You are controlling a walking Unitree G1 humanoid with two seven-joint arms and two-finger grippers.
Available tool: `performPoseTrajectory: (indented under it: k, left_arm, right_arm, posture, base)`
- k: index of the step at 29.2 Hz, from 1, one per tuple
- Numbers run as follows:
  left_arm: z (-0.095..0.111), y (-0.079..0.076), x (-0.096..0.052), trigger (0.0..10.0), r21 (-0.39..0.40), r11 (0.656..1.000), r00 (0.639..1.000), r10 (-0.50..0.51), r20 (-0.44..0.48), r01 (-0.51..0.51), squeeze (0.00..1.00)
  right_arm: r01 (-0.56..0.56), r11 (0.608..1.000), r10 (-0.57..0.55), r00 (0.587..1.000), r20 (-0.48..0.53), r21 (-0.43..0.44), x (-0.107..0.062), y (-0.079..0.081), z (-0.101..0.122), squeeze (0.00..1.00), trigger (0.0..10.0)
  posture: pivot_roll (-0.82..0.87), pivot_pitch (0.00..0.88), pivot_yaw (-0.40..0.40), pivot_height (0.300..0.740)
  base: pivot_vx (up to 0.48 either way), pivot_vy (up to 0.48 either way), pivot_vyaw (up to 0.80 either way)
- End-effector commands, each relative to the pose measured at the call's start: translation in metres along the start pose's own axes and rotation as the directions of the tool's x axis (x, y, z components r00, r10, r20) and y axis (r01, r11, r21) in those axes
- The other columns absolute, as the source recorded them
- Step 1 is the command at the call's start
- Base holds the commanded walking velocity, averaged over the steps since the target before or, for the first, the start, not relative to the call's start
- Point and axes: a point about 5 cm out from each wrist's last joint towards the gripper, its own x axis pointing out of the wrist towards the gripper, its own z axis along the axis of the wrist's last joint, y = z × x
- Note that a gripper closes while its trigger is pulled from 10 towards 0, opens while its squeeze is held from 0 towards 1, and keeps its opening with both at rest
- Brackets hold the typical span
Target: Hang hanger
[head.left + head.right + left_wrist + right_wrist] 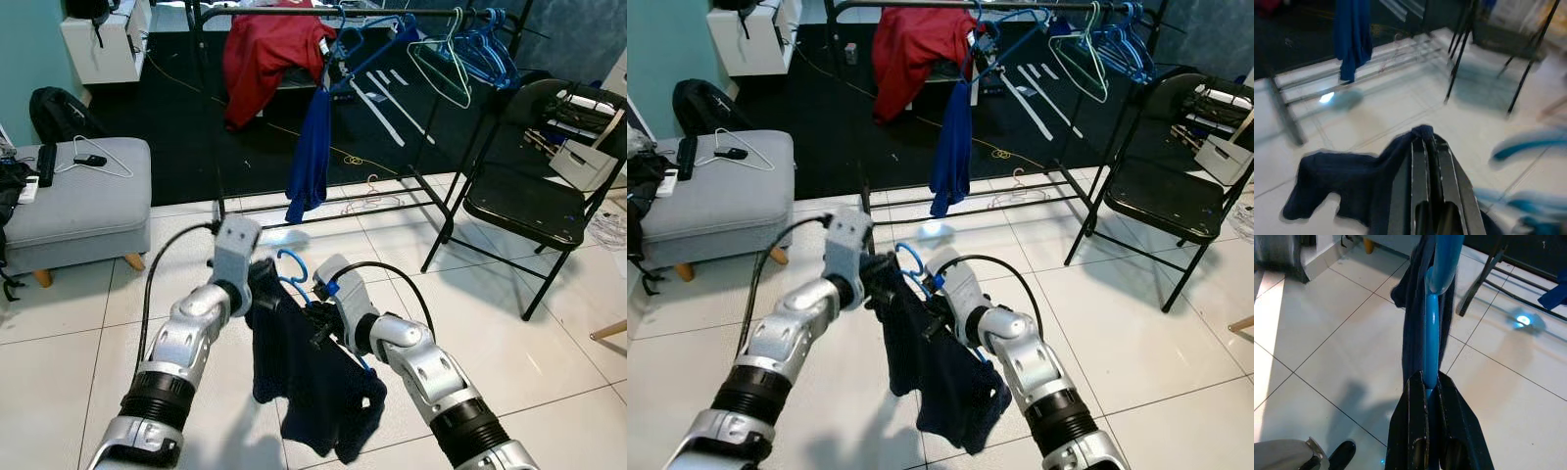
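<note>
A blue plastic hanger (1432,328) carries a dark navy garment (313,382) that hangs between my two arms above the tiled floor. The hanger's hook (291,262) curls up between the grippers. My right gripper (1430,379) is shut on the hanger's blue bar just below the hook. My left gripper (1428,143) is shut on the garment's upper edge (1342,181), to the left of the hook. The black clothes rail (294,12) stands farther ahead, holding a blue garment (312,147) and several empty hangers (460,54).
A black folding chair (519,206) stands to the right of the rack. A grey ottoman (78,196) with a white wire hanger sits at the left, a black backpack (54,113) behind it. The rack's base bars (333,211) run across the floor ahead.
</note>
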Motion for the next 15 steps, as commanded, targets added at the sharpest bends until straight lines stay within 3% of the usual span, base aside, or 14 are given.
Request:
performPoseTrajectory:
  k: [1, 11, 13, 15]
  left_arm:
    - [0.035, 0.001, 0.003, 0.0, -0.019, 1.000, 0.987, -0.003, 0.163, 0.006, 0.00]
    - [0.040, 0.001, 0.011, 0.0, 0.063, 0.998, 0.991, -0.002, 0.130, -0.006, 0.00]
    - [0.033, -0.004, 0.015, 0.0, 0.103, 0.994, 0.996, -0.028, 0.084, 0.019, 0.00]
    - [0.015, -0.021, 0.022, 0.0, 0.171, 0.978, 0.993, -0.121, -0.018, 0.122, 0.00]
  right_arm:
    - [-0.011, 1.000, 0.011, 1.000, -0.004, 0.002, 0.000, 0.001, -0.002, 0.00, 10.0]
    - [-0.013, 1.000, 0.013, 1.000, -0.004, 0.002, 0.000, 0.002, -0.001, 0.00, 10.0]
    - [-0.018, 1.000, 0.018, 1.000, -0.005, 0.003, 0.000, 0.002, -0.001, 0.00, 10.0]
    - [-0.027, 1.000, 0.027, 1.000, -0.008, 0.001, 0.000, 0.004, -0.001, 0.00, 10.0]
  posture:
    - [-0.06, 0.076, -0.046, 0.740]
    - [-0.06, 0.082, -0.048, 0.740]
    - [-0.06, 0.083, -0.047, 0.740]
    - [-0.07, 0.086, -0.045, 0.740]
  base:
    - [0.000, 0.000, 0.00]
    - [0.000, 0.000, 0.00]
    - [0.000, 0.000, 0.00]
    - [0.000, 0.000, 0.00]
